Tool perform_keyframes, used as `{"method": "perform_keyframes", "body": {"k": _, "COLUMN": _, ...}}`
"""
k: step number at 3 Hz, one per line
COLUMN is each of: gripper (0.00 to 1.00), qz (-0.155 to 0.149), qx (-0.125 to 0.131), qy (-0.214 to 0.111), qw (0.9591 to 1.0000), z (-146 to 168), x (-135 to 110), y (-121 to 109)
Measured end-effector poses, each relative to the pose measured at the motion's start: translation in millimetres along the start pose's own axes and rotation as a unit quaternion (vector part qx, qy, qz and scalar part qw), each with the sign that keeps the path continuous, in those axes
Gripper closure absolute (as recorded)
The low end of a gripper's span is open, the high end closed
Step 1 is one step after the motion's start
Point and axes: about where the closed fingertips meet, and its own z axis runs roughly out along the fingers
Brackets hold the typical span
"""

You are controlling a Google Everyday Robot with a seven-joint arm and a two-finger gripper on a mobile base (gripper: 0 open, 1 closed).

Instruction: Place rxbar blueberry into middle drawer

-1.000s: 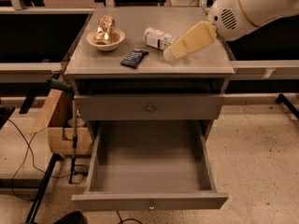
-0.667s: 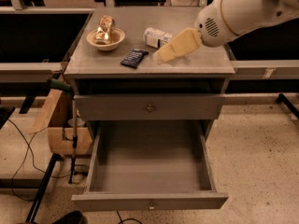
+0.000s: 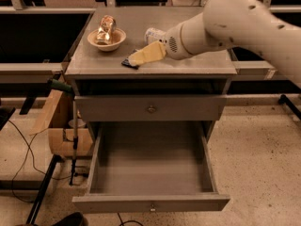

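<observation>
Nearest you, the middle drawer [image 3: 151, 204] stands pulled out and bare, below and to the right of the bowl [image 3: 96, 42]. Behind it is a closed drawer [image 3: 188, 108], then the desk [image 3: 197, 67] top.

On that top, the blueberry bar [image 3: 128, 63] lies just right of the bowl and a little nearer you, close to the front edge. Only a dark corner of it shows. The gripper [image 3: 137, 58] reaches in from the right, slanting down and left, and covers the rest. Its tip sits well above the bar, not touching it. It is spread, but you cannot tell which way the bar's long side runs beneath it.

So the next move is probably farther left, not straight down.

Farther back, a bottle [image 3: 154, 33] lies right of the bowl, and a gold can [image 3: 106, 28] sits in the bowl.
</observation>
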Motion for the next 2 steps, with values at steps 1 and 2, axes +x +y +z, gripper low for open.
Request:
{"method": "perform_keyframes", "body": {"k": 1, "gripper": 0.0, "qz": 0.012, "qx": -0.001, "qy": -0.029, "qw": 0.9995, "z": 54.5, "x": -14.3, "y": 2.9}}
{"method": "perform_keyframes", "body": {"k": 2, "gripper": 0.0, "qz": 0.005, "qx": -0.018, "qy": -0.04, "qw": 0.999, "z": 106.3, "x": -27.2, "y": 12.0}}
